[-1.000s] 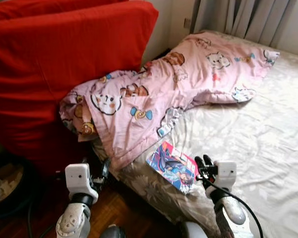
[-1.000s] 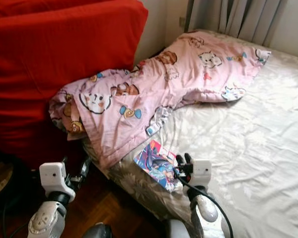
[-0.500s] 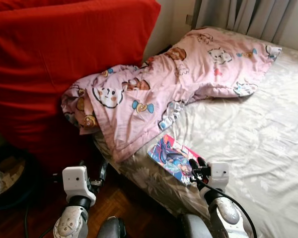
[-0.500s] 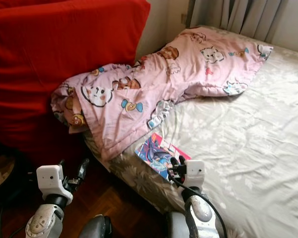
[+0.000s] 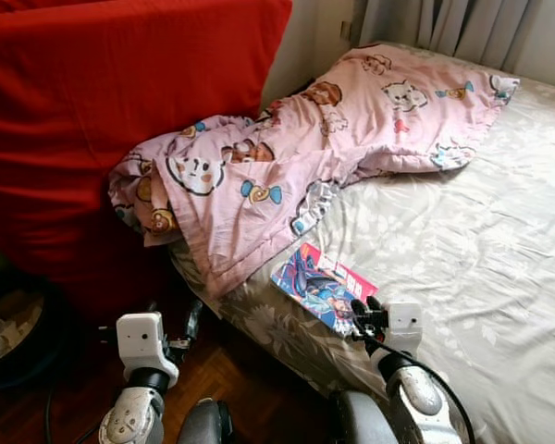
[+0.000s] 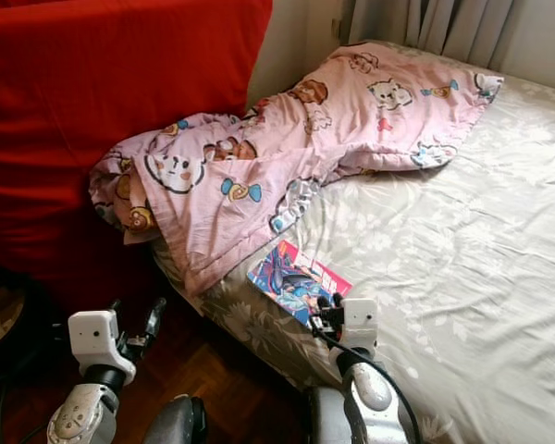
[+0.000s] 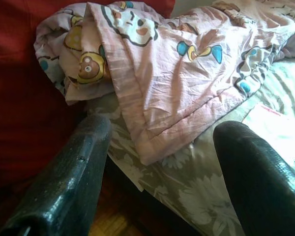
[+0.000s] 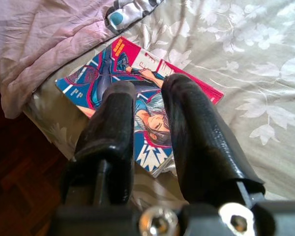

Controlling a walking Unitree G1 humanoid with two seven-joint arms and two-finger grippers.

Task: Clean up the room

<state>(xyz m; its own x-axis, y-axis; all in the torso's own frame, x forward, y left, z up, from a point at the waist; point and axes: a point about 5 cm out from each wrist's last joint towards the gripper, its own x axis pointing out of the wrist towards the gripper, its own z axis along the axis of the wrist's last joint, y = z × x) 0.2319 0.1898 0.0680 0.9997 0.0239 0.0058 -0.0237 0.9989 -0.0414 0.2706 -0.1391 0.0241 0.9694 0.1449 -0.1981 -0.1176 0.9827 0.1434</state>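
Head views: a comic book (image 5: pixel 322 286) lies flat near the bed's (image 5: pixel 499 268) front edge, just beside the hem of a pink cartoon blanket (image 5: pixel 287 157) bunched against a red cushion (image 5: pixel 102 111). The right pincer (image 5: pixel 366 310) sits at the book's near corner. The left pincer (image 6: pixel 148 324) hangs low over the wood floor (image 6: pixel 213 379), beside the bed frame.

Left wrist view: fingers (image 7: pixel 69 177) spread wide, nothing between them; blanket hem and bed edge ahead.

Right wrist view: fingers (image 8: pixel 110 123) narrow, a slim gap only, lying over the book cover; whether they touch it cannot be told. Nothing gripped.

Judgement: step in hand is picking up the book. Next move likely needs the right pincer to part, get one finger under the near edge overhanging the sheet, then close.
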